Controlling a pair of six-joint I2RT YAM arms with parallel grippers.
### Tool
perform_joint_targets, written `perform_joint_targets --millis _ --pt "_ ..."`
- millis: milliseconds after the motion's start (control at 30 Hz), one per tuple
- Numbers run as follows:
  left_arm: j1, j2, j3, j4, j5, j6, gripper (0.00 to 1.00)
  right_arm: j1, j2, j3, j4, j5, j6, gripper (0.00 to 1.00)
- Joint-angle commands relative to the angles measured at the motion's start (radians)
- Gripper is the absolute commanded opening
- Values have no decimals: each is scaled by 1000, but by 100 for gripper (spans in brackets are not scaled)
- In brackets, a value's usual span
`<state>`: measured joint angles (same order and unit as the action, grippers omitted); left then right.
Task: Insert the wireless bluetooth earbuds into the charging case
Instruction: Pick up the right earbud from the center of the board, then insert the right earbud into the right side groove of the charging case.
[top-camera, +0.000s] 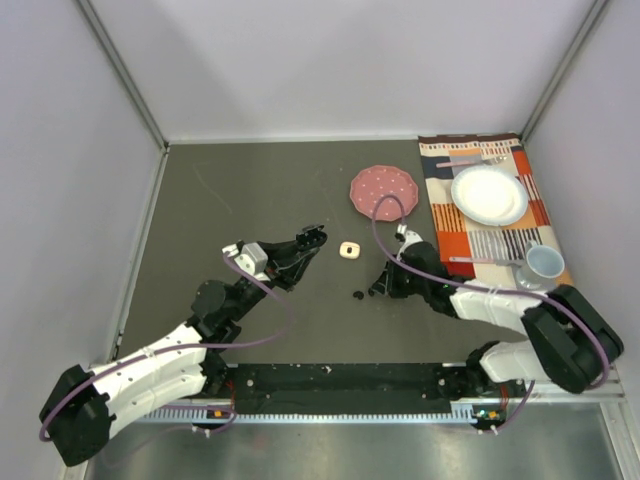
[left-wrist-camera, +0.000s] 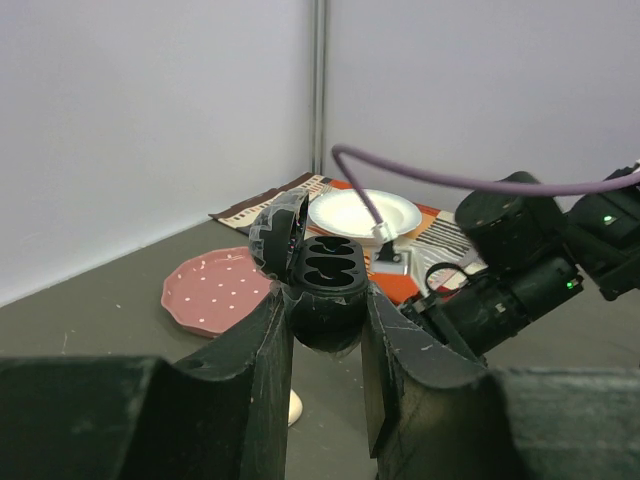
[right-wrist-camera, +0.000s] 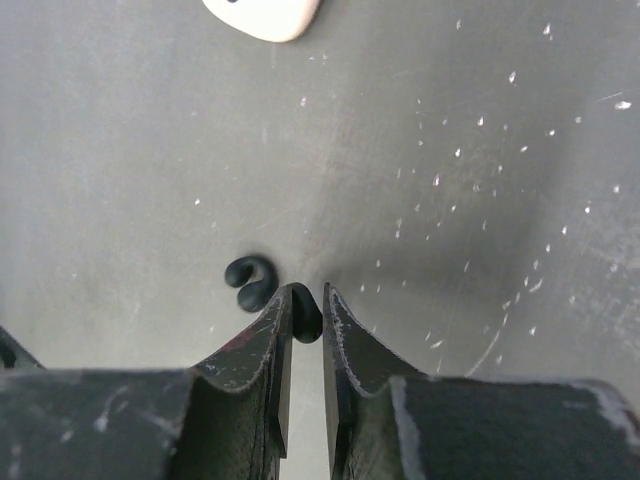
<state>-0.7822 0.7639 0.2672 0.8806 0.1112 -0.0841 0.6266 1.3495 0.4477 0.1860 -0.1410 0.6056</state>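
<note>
My left gripper (top-camera: 314, 236) (left-wrist-camera: 325, 308) is shut on a black charging case (left-wrist-camera: 328, 268), held above the table with its lid open and two empty sockets facing up. My right gripper (top-camera: 378, 289) (right-wrist-camera: 307, 305) is down at the table, its fingers closed to a narrow gap on a black earbud (right-wrist-camera: 306, 318) at the tips. A second black earbud (right-wrist-camera: 250, 282) (top-camera: 358, 294) lies on the table just left of the right fingers. A small cream-white case (top-camera: 348, 250) (right-wrist-camera: 262, 14) lies between the two grippers. White earbuds cannot be made out.
A pink dotted disc (top-camera: 383, 188) (left-wrist-camera: 215, 290) lies at the back centre. A striped placemat (top-camera: 445, 215) on the right carries a white plate (top-camera: 489, 194), cutlery and a cup (top-camera: 545, 263). Grey walls close in the table.
</note>
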Motion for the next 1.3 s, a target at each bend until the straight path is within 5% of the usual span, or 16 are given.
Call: perform_joint_targets --millis 0,433,967,1267 --pt "3 -6 12 52 -7 -11 0 8 -176 -46 78 18 -10 0" --pt "5 12 30 95 50 -57 0 9 -647 -96 254 55 -47 0" --pt "6 152 70 205 143 -118 0 13 -650 26 546 -187 -52 1" --pt "6 204 78 287 225 -138 0 30 -507 54 791 -324 32 2"
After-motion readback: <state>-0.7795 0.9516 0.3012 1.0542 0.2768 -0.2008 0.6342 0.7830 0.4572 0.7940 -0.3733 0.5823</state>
